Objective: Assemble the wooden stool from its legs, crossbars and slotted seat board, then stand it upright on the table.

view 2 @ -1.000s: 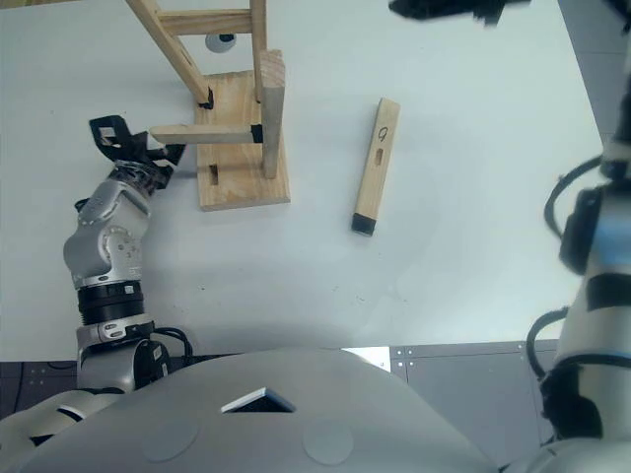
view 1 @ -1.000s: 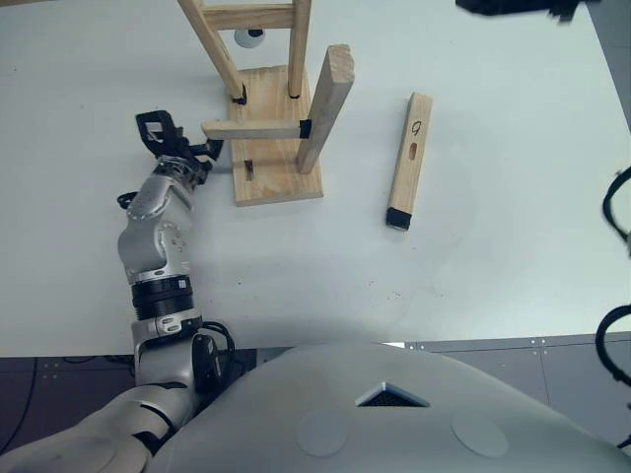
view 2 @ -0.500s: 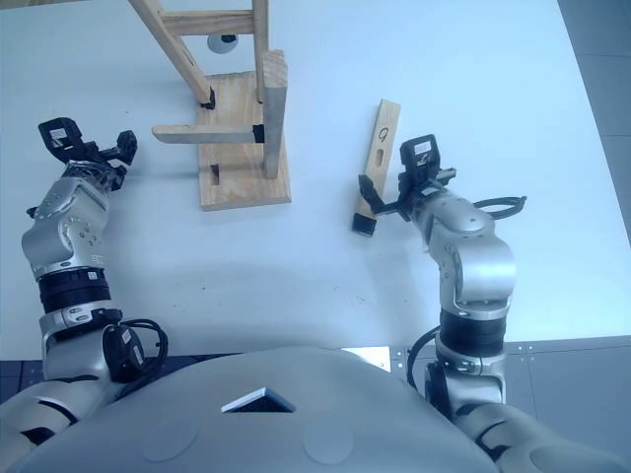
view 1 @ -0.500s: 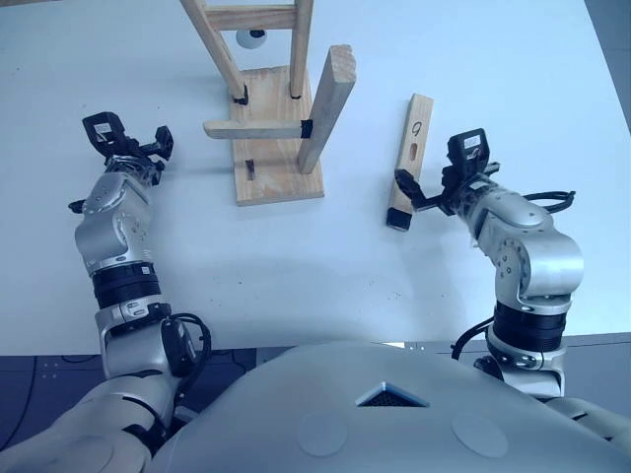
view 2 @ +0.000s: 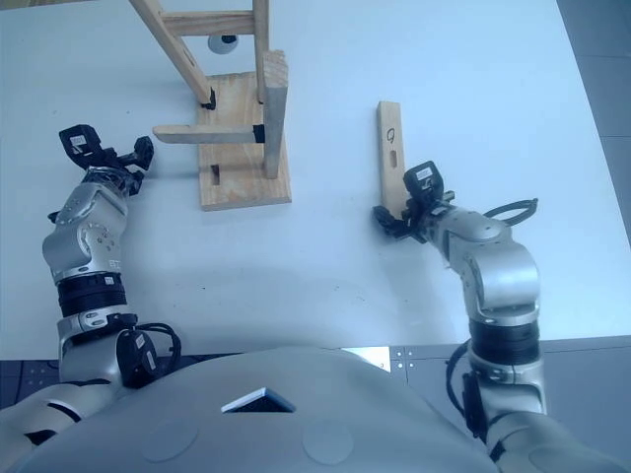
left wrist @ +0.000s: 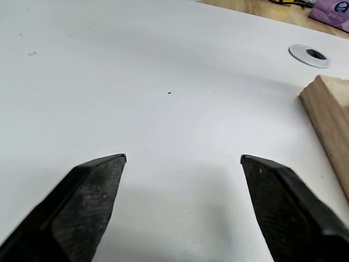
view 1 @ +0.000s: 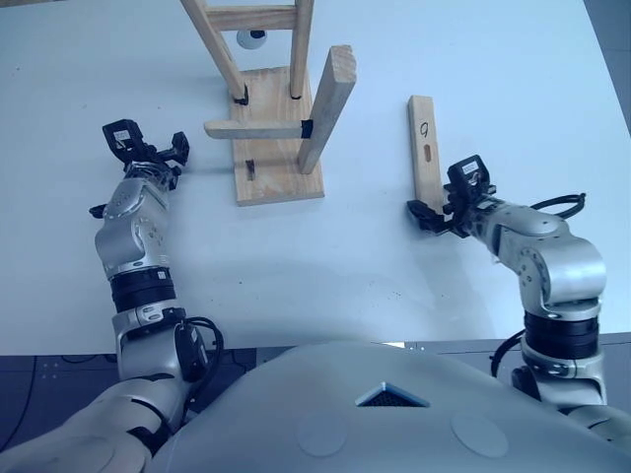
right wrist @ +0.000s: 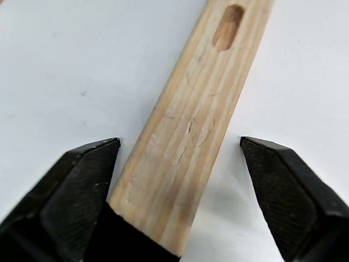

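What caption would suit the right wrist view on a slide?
Open right gripper straddling the black-capped end of a loose slotted leg lying on the white table.

One white table (view 1: pixel 325 276) holds one slotted seat board (view 1: pixel 284 183) with three legs (view 1: pixel 219 49) (view 1: pixel 301 39) (view 1: pixel 328 103) and two crossbars (view 1: pixel 251 17) (view 1: pixel 251 128) fitted, one loose leg (view 1: pixel 425 148) at three o'clock of it, one round grommet (view 1: pixel 255 35) at twelve o'clock, and two grippers, the left gripper (view 1: pixel 148 148) and the right gripper (view 1: pixel 442 197)
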`<state>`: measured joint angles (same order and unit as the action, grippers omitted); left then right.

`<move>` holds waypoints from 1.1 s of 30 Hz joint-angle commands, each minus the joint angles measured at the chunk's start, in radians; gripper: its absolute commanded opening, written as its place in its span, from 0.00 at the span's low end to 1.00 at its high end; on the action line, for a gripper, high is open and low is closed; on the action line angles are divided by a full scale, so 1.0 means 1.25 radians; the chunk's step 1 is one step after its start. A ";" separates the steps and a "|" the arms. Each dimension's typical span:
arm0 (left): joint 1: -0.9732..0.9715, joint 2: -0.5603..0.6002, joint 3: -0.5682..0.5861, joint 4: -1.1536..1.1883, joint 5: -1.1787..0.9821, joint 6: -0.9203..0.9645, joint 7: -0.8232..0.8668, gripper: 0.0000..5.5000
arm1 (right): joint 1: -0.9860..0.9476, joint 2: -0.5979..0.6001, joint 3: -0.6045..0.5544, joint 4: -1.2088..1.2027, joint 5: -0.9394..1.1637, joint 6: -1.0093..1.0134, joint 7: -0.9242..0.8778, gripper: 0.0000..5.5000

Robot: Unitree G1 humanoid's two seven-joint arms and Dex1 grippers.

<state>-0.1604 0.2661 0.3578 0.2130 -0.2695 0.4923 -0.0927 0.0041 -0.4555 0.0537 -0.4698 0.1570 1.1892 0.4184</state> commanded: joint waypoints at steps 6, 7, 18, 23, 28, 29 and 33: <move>-0.049 0.003 0.000 -0.009 -0.010 -0.051 -0.012 0.71 | -0.067 -0.012 -0.025 0.141 -0.031 -0.215 -0.028 0.46; -0.068 0.012 0.013 -0.016 -0.020 -0.071 -0.018 0.71 | -0.079 0.009 -0.040 0.146 -0.032 -0.248 -0.048 0.44; -0.274 0.153 0.162 -0.174 -0.204 -0.073 -0.051 0.71 | -0.155 -0.011 -0.095 0.238 -0.028 -0.360 -0.051 0.17; -0.234 0.140 0.146 -0.194 -0.207 -0.061 -0.045 0.71 | -0.135 -0.038 -0.098 0.181 0.020 -0.251 0.010 0.32; -0.205 0.123 0.126 -0.201 -0.197 -0.066 -0.035 0.71 | -0.089 -0.068 -0.067 0.163 0.058 -0.162 0.073 0.47; -0.203 0.117 0.118 -0.200 -0.198 -0.065 -0.035 0.71 | -0.075 -0.081 -0.052 0.181 0.048 -0.169 0.082 0.52; -0.201 0.111 0.096 -0.185 -0.194 -0.062 -0.042 0.71 | -0.052 -0.102 -0.030 0.256 0.027 -0.221 0.091 0.54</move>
<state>-0.4219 0.4105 0.4904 -0.0276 -0.5200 0.4068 -0.1427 -0.0895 -0.5675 -0.0009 -0.2088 0.2203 0.9146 0.5341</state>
